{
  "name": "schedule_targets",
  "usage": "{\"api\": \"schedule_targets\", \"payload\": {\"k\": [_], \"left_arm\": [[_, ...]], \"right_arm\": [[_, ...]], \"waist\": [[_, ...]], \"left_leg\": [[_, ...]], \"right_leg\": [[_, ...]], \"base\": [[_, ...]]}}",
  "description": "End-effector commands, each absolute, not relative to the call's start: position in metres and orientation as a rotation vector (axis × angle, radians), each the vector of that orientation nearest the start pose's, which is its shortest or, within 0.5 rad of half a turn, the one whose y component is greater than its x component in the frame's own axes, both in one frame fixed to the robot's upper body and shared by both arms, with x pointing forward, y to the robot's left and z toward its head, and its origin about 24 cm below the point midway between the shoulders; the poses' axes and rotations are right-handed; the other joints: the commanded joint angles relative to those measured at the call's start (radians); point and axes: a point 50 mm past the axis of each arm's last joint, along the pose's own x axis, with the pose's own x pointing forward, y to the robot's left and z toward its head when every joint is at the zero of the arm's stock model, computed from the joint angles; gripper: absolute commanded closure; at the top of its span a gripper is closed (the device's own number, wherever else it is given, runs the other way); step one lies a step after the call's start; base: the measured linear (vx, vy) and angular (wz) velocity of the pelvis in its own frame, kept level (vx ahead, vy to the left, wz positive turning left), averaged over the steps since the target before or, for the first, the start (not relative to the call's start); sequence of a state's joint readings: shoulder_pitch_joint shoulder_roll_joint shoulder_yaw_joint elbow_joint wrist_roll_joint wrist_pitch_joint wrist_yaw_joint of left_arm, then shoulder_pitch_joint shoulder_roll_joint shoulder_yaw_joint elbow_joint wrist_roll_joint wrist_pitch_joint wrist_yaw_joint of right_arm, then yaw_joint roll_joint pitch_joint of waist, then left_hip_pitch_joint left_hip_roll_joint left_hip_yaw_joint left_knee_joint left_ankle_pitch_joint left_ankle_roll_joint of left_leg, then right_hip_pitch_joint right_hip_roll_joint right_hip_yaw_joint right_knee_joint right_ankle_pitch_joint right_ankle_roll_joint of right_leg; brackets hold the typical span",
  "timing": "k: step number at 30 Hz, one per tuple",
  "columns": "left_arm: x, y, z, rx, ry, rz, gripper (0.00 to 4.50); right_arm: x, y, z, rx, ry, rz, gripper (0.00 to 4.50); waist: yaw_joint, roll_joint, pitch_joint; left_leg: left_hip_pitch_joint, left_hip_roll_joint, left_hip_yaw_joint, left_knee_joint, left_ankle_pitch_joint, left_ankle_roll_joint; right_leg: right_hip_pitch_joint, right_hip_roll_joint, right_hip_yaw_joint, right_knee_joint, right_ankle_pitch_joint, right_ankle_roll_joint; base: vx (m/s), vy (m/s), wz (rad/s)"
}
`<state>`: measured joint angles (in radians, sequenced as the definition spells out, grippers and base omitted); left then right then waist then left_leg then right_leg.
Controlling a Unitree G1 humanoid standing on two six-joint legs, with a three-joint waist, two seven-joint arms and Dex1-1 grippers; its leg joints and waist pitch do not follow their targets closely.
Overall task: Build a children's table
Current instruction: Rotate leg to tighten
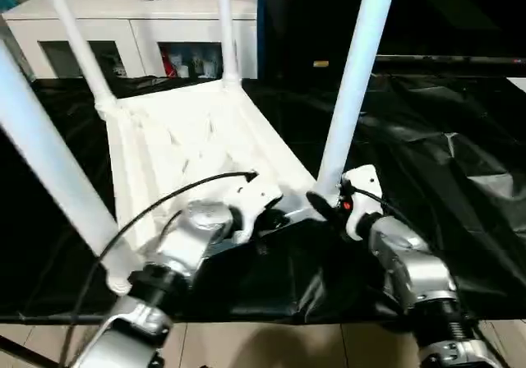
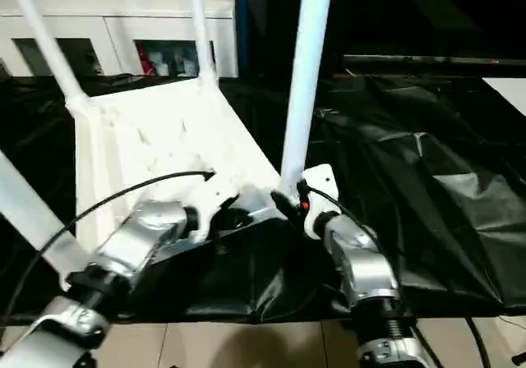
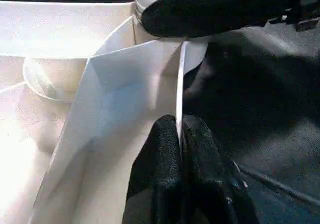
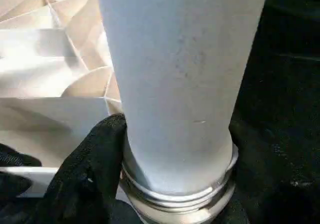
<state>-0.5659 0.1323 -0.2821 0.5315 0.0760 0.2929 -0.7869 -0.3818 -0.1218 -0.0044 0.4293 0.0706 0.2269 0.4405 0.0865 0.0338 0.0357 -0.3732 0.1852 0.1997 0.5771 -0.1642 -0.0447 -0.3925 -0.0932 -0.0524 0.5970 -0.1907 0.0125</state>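
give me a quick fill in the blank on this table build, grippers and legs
1. The tabletop lies with its ribbed underside facing ____.
2. The left gripper is shut on the tabletop's thin ____.
3. The right gripper is closed around the base of a white ____.
4. The cloth covering the work table is ____ in colour.

Missing words: up; rim; leg; black

No legible text or markings

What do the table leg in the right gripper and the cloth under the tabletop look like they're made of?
Leg: likely plastic, matte white, smooth tube with a moulded ring at its base. Cloth: looks like thin black plastic sheeting or coated fabric; it wrinkles sharply and shines in patches. The right gripper clasps the leg's base.
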Motion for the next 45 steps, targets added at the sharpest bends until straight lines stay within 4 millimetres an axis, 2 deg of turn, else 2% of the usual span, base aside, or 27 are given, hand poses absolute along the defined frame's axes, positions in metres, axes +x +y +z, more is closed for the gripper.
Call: {"api": "schedule_targets", "payload": {"k": [1,2,4,8,9,10,13,14,17,19,25,27,30,31,37,40,41,43,45], "left_arm": [[0.322,0.049,0.045,0.267,0.350,-1.014,4.50],[0.322,0.050,0.045,0.269,0.346,-1.027,4.50],[0.321,0.054,0.045,0.274,0.346,-1.033,4.50],[0.314,0.067,0.042,0.291,0.345,-1.116,4.50],[0.309,0.072,0.041,0.294,0.348,-1.169,4.50],[0.307,0.076,0.041,0.295,0.348,-1.203,4.50],[0.296,0.093,0.042,0.327,0.375,-1.325,4.50],[0.296,0.093,0.042,0.327,0.375,-1.325,4.50],[0.291,0.107,0.045,0.332,0.400,-1.392,4.50],[0.288,0.114,0.047,0.321,0.417,-1.419,4.50],[0.283,0.121,0.049,0.315,0.435,-1.447,4.50],[0.282,0.121,0.049,0.312,0.435,-1.451,4.50],[0.282,0.121,0.049,0.308,0.435,-1.450,4.50],[0.282,0.121,0.049,0.308,0.435,-1.450,4.50],[0.282,0.121,0.048,0.304,0.440,-1.446,4.50],[0.287,0.118,0.048,0.304,0.432,-1.400,4.50],[0.295,0.114,0.048,0.305,0.421,-1.331,4.50],[0.298,0.112,0.047,0.305,0.415,-1.296,4.50],[0.306,0.105,0.047,0.301,0.402,-1.224,4.50]], "right_arm": [[0.304,-0.084,0.028,0.060,0.282,0.715,1.20],[0.305,-0.086,0.030,0.074,0.284,0.725,1.06],[0.305,-0.091,0.032,0.072,0.283,0.751,1.04],[0.304,-0.111,0.039,-0.019,0.286,0.888,0.59],[0.301,-0.122,0.041,-0.081,0.295,0.976,0.53],[0.298,-0.128,0.043,-0.106,0.301,1.024,0.53],[0.295,-0.149,0.051,-0.178,0.314,1.124,0.53],[0.295,-0.149,0.051,-0.178,0.314,1.124,0.53],[0.294,-0.159,0.055,-0.179,0.332,1.177,0.53],[0.293,-0.161,0.056,-0.190,0.338,1.199,0.53],[0.289,-0.161,0.053,-0.180,0.362,1.254,0.53],[0.288,-0.159,0.052,-0.176,0.368,1.263,0.87],[0.288,-0.158,0.050,-0.165,0.378,1.271,0.92],[0.288,-0.158,0.050,-0.165,0.378,1.271,1.12],[0.287,-0.158,0.050,-0.157,0.378,1.281,1.59],[0.285,-0.156,0.047,-0.144,0.378,1.274,1.72],[0.287,-0.155,0.041,-0.146,0.388,1.205,1.72],[0.289,-0.155,0.038,-0.151,0.397,1.158,1.74],[0.297,-0.154,0.029,-0.157,0.415,1.001,1.77]], "waist": [[-0.005,-0.016,-0.046],[-0.004,-0.016,-0.047],[-0.004,-0.018,-0.046],[0.001,-0.019,-0.048],[0.003,-0.020,-0.050],[0.003,-0.021,-0.051],[0.006,-0.019,-0.054],[0.006,-0.021,-0.055],[0.009,-0.018,-0.065],[0.013,-0.014,-0.064],[0.016,-0.016,-0.057],[0.016,-0.018,-0.054],[0.015,-0.020,-0.054],[0.015,-0.020,-0.053],[0.014,-0.018,-0.056],[0.014,-0.017,-0.057],[0.015,-0.017,-0.057],[0.013,-0.017,-0.052],[0.006,-0.019,-0.045]], "left_leg": [[0.019,0.039,-0.032,-0.081,-0.374,-0.011],[0.017,0.039,-0.030,-0.081,-0.356,-0.004],[0.016,0.038,-0.028,-0.080,-0.353,0.004],[0.012,0.041,-0.026,-0.076,-0.313,0.024],[0.011,0.041,-0.026,-0.074,-0.301,0.031],[0.008,0.041,-0.026,-0.073,-0.291,0.037],[0.008,0.043,-0.022,-0.067,-0.255,0.059],[0.007,0.043,-0.021,-0.066,-0.240,0.065],[0.005,0.046,-0.016,-0.055,-0.143,0.101],[0.005,0.048,-0.015,-0.052,-0.122,0.117],[0.008,0.050,-0.016,-0.058,-0.193,0.079],[0.008,0.050,-0.017,-0.060,-0.213,0.063],[0.009,0.049,-0.017,-0.061,-0.226,0.053],[0.008,0.049,-0.017,-0.061,-0.227,0.051],[0.008,0.047,-0.017,-0.057,-0.202,0.057],[0.008,0.048,-0.017,-0.057,-0.202,0.059],[0.008,0.047,-0.017,-0.056,-0.203,0.059],[0.011,0.046,-0.016,-0.058,-0.230,0.048],[0.011,0.043,-0.021,-0.065,-0.300,0.010]], "right_leg": [[0.018,-0.053,0.035,-0.100,-0.424,-0.114],[0.021,-0.053,0.036,-0.098,-0.390,-0.124],[0.021,-0.053,0.037,-0.096,-0.378,-0.133],[0.029,-0.053,0.039,-0.089,-0.320,-0.151],[0.031,-0.055,0.038,-0.088,-0.307,-0.158],[0.036,-0.055,0.037,-0.084,-0.291,-0.162],[0.036,-0.055,0.037,-0.077,-0.239,-0.186],[0.038,-0.053,0.036,-0.074,-0.220,-0.192],[0.036,-0.047,0.032,-0.051,-0.056,-0.249],[0.032,-0.045,0.029,-0.047,-0.015,-0.273],[0.032,-0.050,0.031,-0.054,-0.116,-0.265],[0.032,-0.051,0.033,-0.058,-0.156,-0.252],[0.031,-0.052,0.034,-0.060,-0.183,-0.241],[0.031,-0.052,0.034,-0.060,-0.186,-0.240],[0.032,-0.049,0.033,-0.055,-0.135,-0.249],[0.033,-0.050,0.033,-0.055,-0.137,-0.251],[0.033,-0.050,0.033,-0.055,-0.138,-0.251],[0.027,-0.050,0.035,-0.062,-0.182,-0.244],[0.027,-0.054,0.035,-0.074,-0.306,-0.213]], "base": [[0.000,0.000,0.00],[0.000,0.000,0.00],[0.000,0.000,0.00],[0.000,0.000,0.00],[0.000,0.000,0.00],[0.000,0.000,0.00],[0.000,0.000,0.00],[0.000,0.000,0.00],[0.000,0.000,0.00],[0.000,0.000,0.00],[0.000,0.000,0.00],[0.000,0.000,0.00],[0.000,0.000,0.00],[0.000,0.000,0.00],[0.000,0.000,0.00],[0.000,0.000,0.00],[0.000,0.000,0.00],[0.000,0.000,0.00],[0.000,0.000,0.00]]}}
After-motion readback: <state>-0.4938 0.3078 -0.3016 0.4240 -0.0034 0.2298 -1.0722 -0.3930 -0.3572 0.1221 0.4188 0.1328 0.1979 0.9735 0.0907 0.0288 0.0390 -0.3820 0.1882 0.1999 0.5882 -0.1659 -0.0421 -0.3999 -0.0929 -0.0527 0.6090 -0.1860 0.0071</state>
